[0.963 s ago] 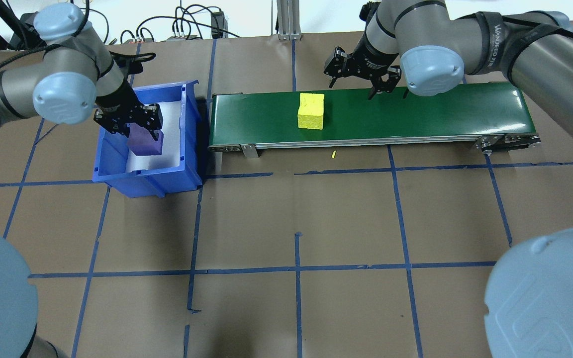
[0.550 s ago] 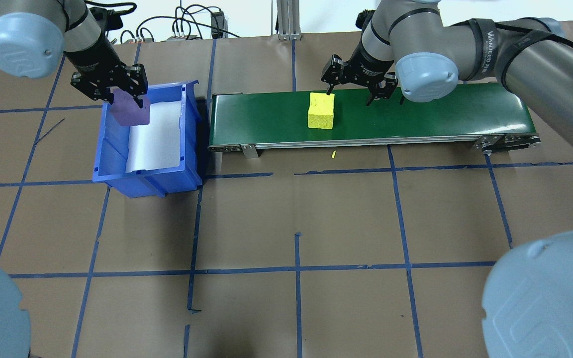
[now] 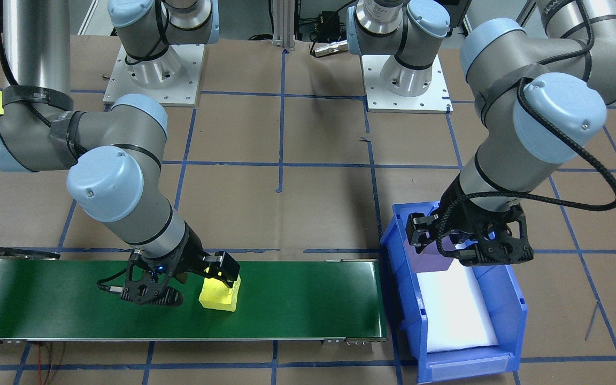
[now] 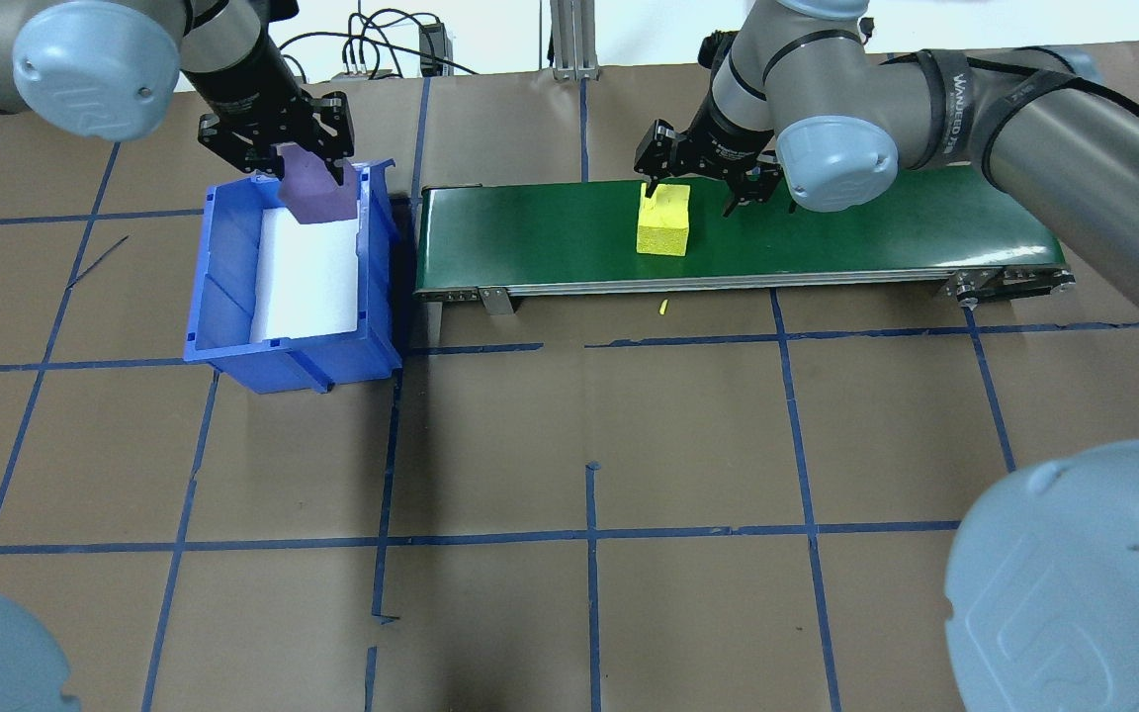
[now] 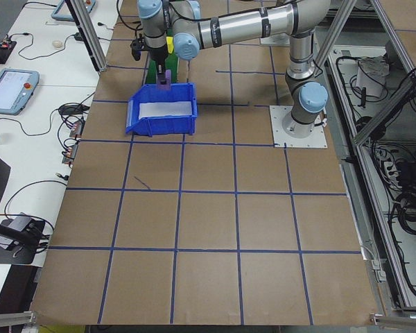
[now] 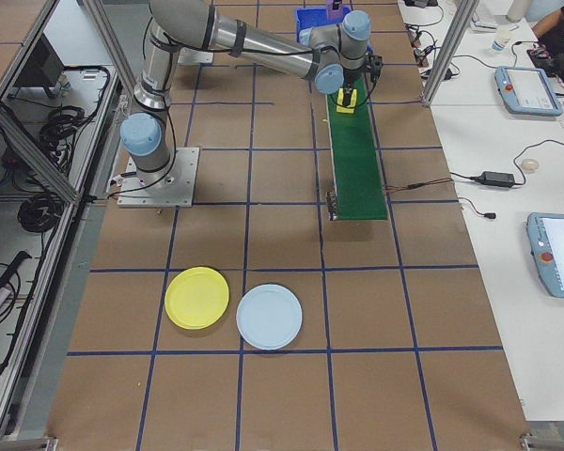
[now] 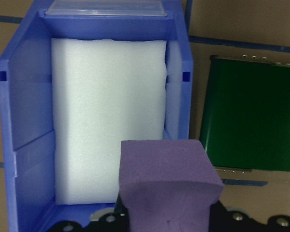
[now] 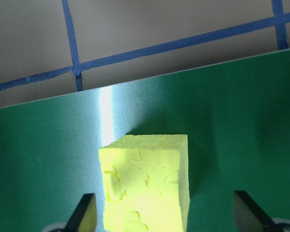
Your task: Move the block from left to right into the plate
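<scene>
Purple foam block (image 4: 316,194) is pinched in the left hand (image 4: 278,148), held above the far end of the blue bin (image 4: 223,297). On the green belt (image 4: 827,232) stands the yellow block (image 4: 662,222); the right hand (image 4: 698,178) is spread wide around it, one finger at the block's edge. Yellow plate (image 6: 197,298) lies on the worktop (image 6: 282,395), well apart, beside a pale blue plate (image 6: 269,317).

Overhead: bin (image 4: 233,336) is sitting on the desk (image 4: 589,445) left of the conveyor (image 4: 827,247), nearly touching its end. One block (image 4: 663,220) is sitting on the belt between the right hand's (image 4: 698,193) fingers. Another block (image 4: 310,195) is hanging in the left hand (image 4: 278,148) over the bin's far end. Plate (image 6: 196,297) is lying well off past the conveyor's other end, just beside a second plate (image 6: 269,317).
</scene>
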`<state>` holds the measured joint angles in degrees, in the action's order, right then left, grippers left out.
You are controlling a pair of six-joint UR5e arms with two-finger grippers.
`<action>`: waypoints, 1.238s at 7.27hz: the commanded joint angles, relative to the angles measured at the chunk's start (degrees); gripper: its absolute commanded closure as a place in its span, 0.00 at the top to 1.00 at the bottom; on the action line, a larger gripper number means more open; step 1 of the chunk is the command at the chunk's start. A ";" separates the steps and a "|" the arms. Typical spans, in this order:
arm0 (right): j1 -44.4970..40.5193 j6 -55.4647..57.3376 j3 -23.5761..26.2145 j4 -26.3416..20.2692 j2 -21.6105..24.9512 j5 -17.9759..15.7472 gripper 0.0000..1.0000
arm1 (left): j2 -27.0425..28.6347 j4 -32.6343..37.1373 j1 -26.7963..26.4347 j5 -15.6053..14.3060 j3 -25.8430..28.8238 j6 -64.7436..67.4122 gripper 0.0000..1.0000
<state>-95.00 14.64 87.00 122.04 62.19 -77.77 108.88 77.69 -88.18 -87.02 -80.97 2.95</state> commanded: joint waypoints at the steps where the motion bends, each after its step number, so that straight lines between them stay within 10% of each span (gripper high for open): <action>1: 0.08 -7.22 0.71 3.27 -2.59 -3.59 1.00 | 0.71 -2.01 -2.24 0.09 -0.42 1.44 0.31; 2: 0.08 -7.78 1.93 4.68 -2.60 -3.87 0.89 | 2.11 -4.80 -3.91 0.01 -0.86 2.06 0.34; 4: 0.95 -16.33 1.07 4.70 -1.90 -8.60 0.36 | 5.10 -10.18 -5.85 0.00 -1.03 4.16 0.35; 9: 31.11 -76.30 7.22 1.09 11.19 -20.39 0.30 | 9.92 -19.38 -9.73 -0.08 -4.46 5.23 0.46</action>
<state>-73.25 -45.21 93.58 123.57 70.97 -95.77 116.75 62.14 -97.76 -87.27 -85.16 8.47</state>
